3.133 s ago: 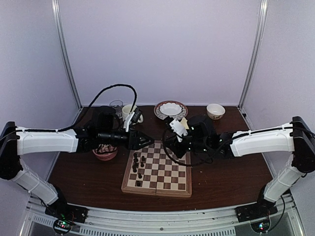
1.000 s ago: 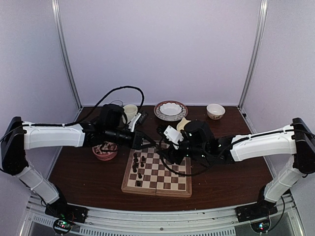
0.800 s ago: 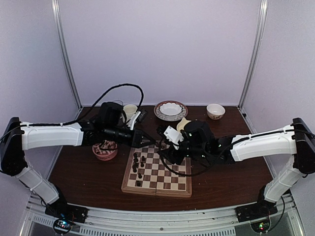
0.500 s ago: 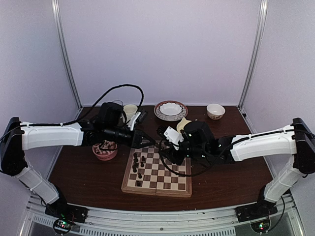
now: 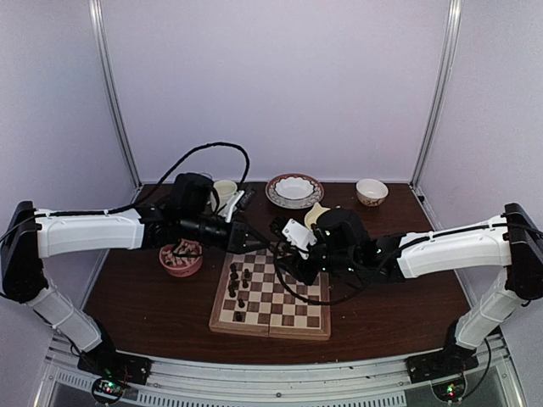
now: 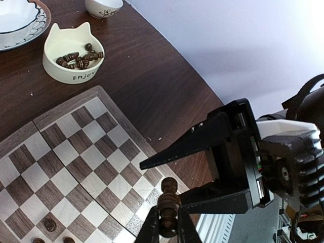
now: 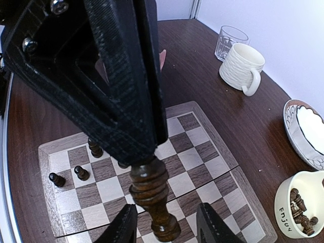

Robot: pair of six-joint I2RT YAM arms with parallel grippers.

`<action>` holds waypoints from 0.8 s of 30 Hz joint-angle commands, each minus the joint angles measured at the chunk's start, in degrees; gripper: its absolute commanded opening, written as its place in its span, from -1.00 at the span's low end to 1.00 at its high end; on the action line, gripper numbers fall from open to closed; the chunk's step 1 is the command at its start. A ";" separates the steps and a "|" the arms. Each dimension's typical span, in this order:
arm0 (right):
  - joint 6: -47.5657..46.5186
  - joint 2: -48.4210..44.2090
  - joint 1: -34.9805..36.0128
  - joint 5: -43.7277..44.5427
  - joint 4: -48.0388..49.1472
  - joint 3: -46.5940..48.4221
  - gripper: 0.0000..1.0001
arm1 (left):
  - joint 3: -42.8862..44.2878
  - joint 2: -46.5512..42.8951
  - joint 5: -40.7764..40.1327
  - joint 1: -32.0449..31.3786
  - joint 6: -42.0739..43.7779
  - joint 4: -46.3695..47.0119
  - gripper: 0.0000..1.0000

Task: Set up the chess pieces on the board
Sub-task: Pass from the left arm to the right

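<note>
The board (image 5: pixel 293 305) lies in the middle of the table, with several dark chess pieces (image 5: pixel 237 280) on its left squares. My left gripper (image 6: pixel 168 223) is shut on a dark brown chess piece (image 6: pixel 168 205) and holds it in the air over the board's far edge (image 5: pixel 259 246). My right gripper (image 7: pixel 169 223) is open. Its fingertips (image 7: pixel 124 225) stand on either side of that piece (image 7: pixel 152 200) without touching it. The left gripper's black fingers (image 7: pixel 116 86) fill the upper left of the right wrist view. The board also shows below in the two wrist views (image 6: pixel 76 152) (image 7: pixel 192 152).
A cream cat-shaped bowl (image 6: pixel 73 53) with several dark pieces stands beyond the board. A reddish bowl (image 5: pixel 181 259) of pieces sits left of the board. A patterned plate (image 5: pixel 293 189), a small bowl (image 5: pixel 372 192), a mug (image 7: pixel 243 68) and a glass (image 7: pixel 230 40) line the back.
Both arms have moved toward each other over the board's far edge. The left gripper closed on the piece between the right gripper's now open fingers. In the last second little has moved.
</note>
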 commanded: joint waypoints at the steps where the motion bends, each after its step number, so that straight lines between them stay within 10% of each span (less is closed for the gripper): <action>1: -0.20 -0.62 0.41 -0.53 -0.39 1.01 -0.14 | 1.75 1.09 1.49 -0.26 0.52 0.23 -0.84; 9: -0.17 -1.36 0.43 -0.49 -0.32 0.80 -0.05 | 2.77 2.42 2.40 -0.27 0.43 -0.64 -0.84; 24: -0.07 -1.28 0.42 -0.94 -0.43 0.96 -0.57 | 3.35 2.95 2.34 -0.27 0.60 -1.66 -0.84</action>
